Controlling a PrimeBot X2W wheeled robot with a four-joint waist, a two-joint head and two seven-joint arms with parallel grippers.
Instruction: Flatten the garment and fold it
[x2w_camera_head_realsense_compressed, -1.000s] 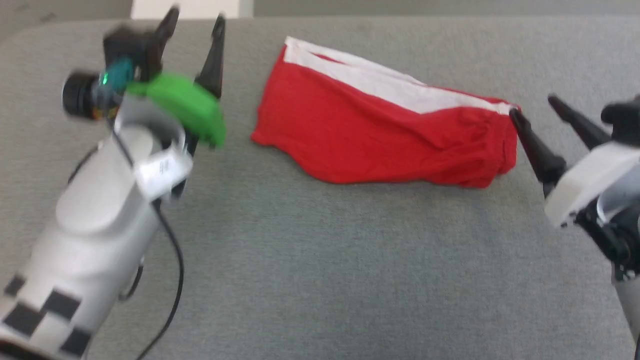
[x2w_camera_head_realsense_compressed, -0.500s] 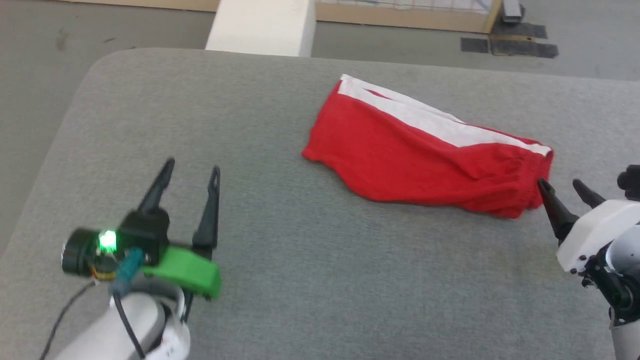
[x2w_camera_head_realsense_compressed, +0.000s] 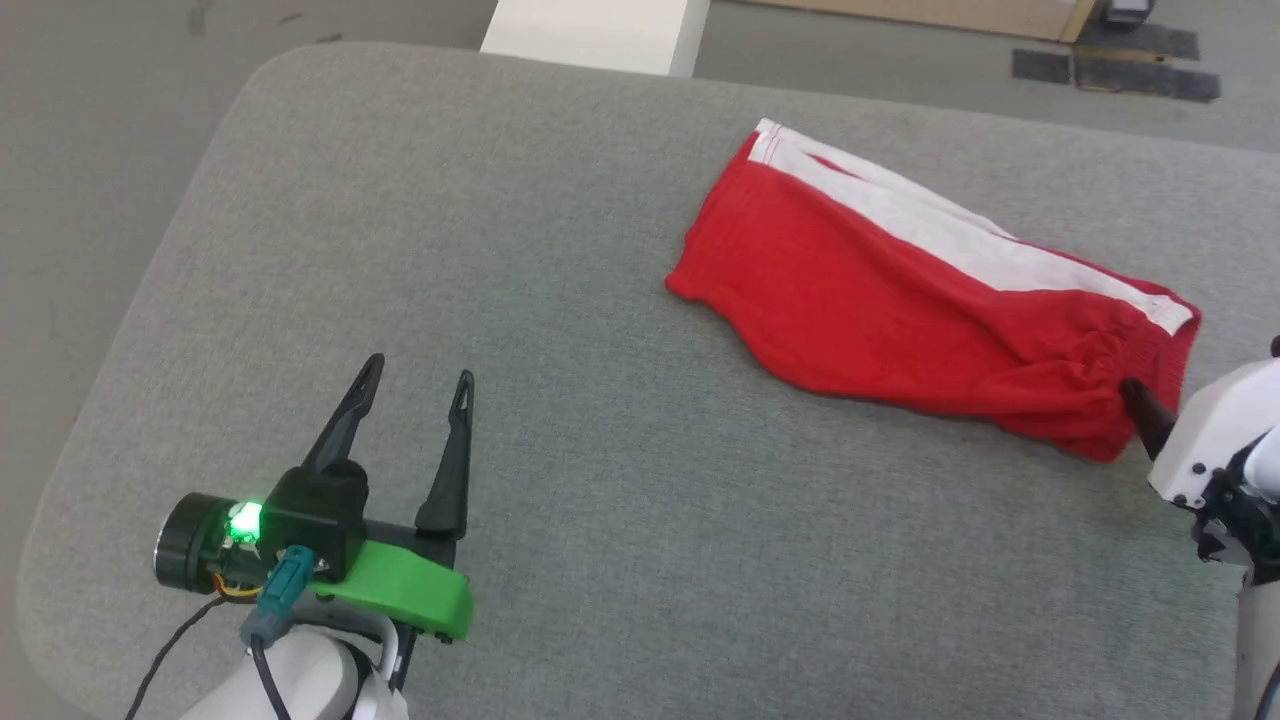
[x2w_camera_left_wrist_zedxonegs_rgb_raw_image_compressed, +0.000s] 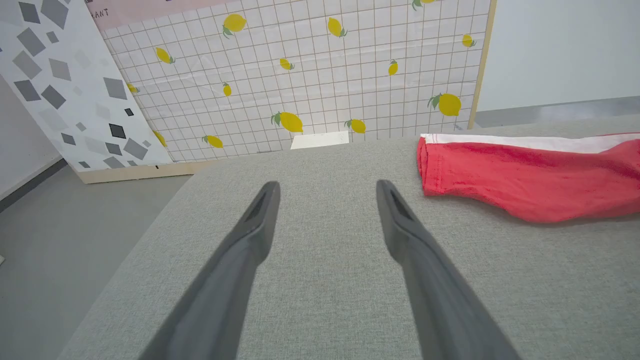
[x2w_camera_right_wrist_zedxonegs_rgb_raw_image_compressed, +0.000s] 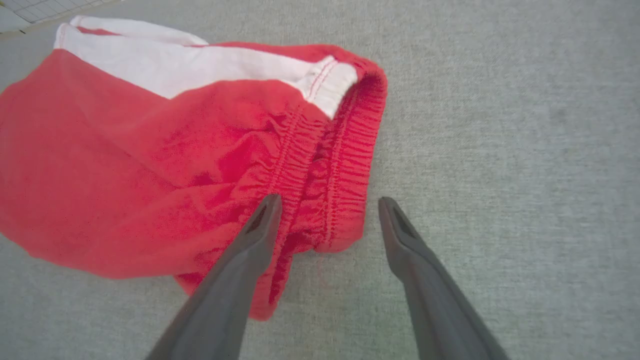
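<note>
Back from the far edge, the left claw (x2w_camera_head_realsense_compressed: 420, 370) hangs spread near the surface's (x2w_camera_head_realsense_compressed: 600, 560) near-left corner. Red shorts (x2w_camera_head_realsense_compressed: 880, 300) lie toward the far right; the right claw (x2w_camera_right_wrist_zedxonegs_rgb_raw_image_compressed: 328, 199) gapes astride their waistband (x2w_camera_right_wrist_zedxonegs_rgb_raw_image_compressed: 345, 150). Likely light and limp: pinch that thicker elastic.

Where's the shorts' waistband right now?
Head view, right side: the waistband at the red shorts' right end, on the grey fabric surface, at the right gripper's open fingertips.

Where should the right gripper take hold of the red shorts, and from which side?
Grip the red shorts at the gathered waistband, which is thick and bunched, so likely easier to pinch than the flat cloth. Come from the right end, where the open right gripper points at it.
</note>
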